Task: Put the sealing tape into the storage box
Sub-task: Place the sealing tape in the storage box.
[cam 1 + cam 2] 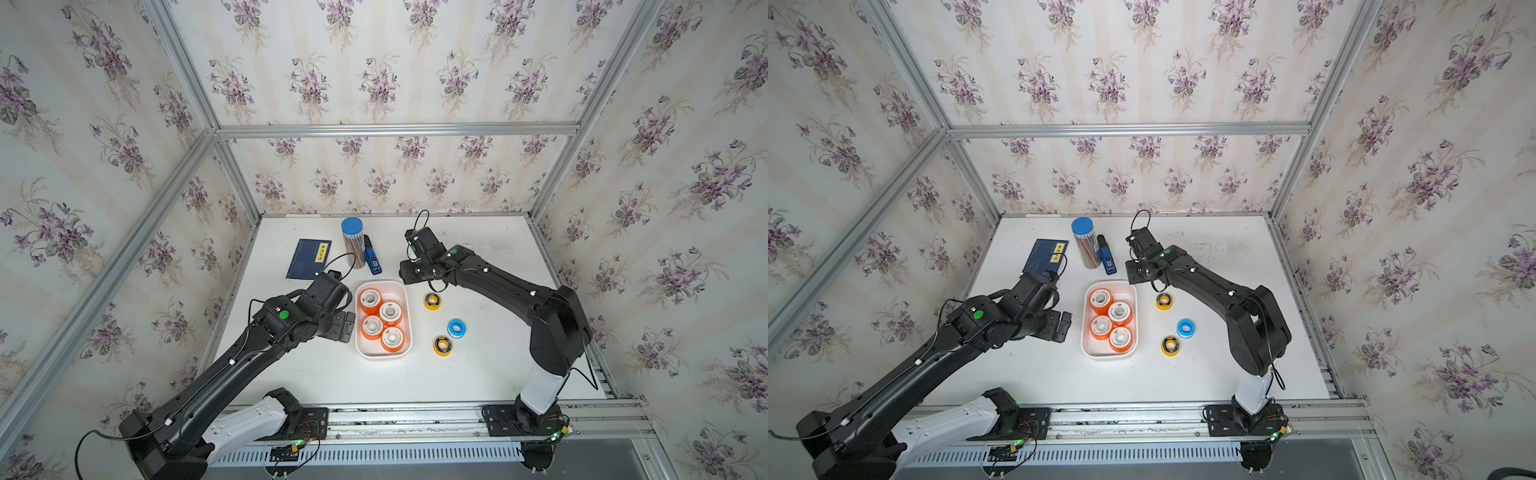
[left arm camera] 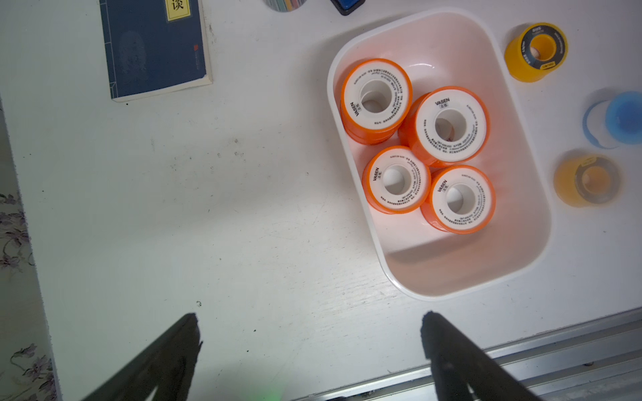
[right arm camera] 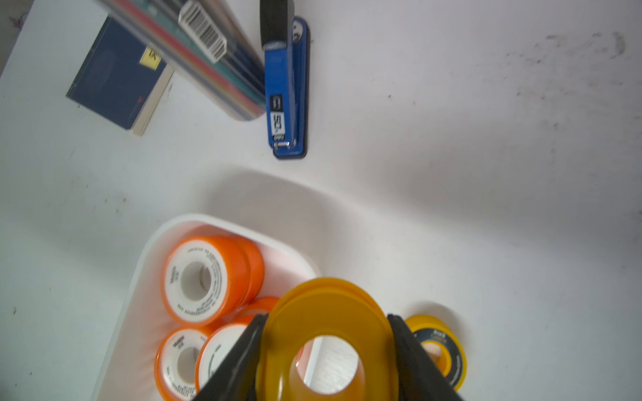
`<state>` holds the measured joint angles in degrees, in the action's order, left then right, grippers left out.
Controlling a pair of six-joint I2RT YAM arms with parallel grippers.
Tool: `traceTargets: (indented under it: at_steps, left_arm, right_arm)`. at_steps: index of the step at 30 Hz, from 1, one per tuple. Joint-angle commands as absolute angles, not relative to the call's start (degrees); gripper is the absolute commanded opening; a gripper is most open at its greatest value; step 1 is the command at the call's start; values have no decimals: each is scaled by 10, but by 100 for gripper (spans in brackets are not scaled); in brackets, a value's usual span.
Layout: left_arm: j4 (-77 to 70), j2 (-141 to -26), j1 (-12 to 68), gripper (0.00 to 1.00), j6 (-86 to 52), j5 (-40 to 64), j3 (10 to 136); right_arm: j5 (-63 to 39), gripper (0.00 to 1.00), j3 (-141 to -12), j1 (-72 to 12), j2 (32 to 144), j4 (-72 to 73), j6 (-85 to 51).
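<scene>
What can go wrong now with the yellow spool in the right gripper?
1. The right gripper pinches the yellow plastic tape spool by its rim edges only; it may slip out.
2. It seems to hang over the rim of the shallow white storage box, by four orange-and-white spools; dropped here, it could bounce out.
3. A second yellow spool lies close by; a low sweep could knock it.

The storage box (image 1: 383,355) was glossy white, tinted orange inside around four orange spools (image 1: 370,300) with white, black-lettered faces. Beside the box lay two yellow spools (image 1: 432,301) with dark labels and a blue spool (image 1: 456,328). Beyond the box sat a navy booklet (image 1: 308,258) with yellow tags. By the box's corner, a plain yellow spool (image 3: 326,312) showed between black fingers (image 3: 236,361).
</scene>
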<state>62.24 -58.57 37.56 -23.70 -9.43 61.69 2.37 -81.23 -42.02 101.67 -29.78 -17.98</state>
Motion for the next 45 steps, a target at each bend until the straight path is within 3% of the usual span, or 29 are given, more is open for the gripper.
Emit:
traceTargets:
  at_steps: [1,17,26,38,45]
  left_arm:
    - [637,-575,375,99,-223,-108,618]
    - [617,-545,375,100,-227,-117,594]
    - [615,-547,375,100,-227,-117,594]
    - [615,-550,376,100,-227,-117,593]
    - [616,-549,375,100,-228,-117,593]
  right_arm:
    - [25,46,-781,-461,998,-273,-188]
    - [26,47,-738,-616,1048,-228,-205]
    - [38,48,-765,-626,1092,-222,-203]
    - [59,63,-783,-629,1114,-229,-204]
    - [63,65,-784,-631,1112,-230,-203]
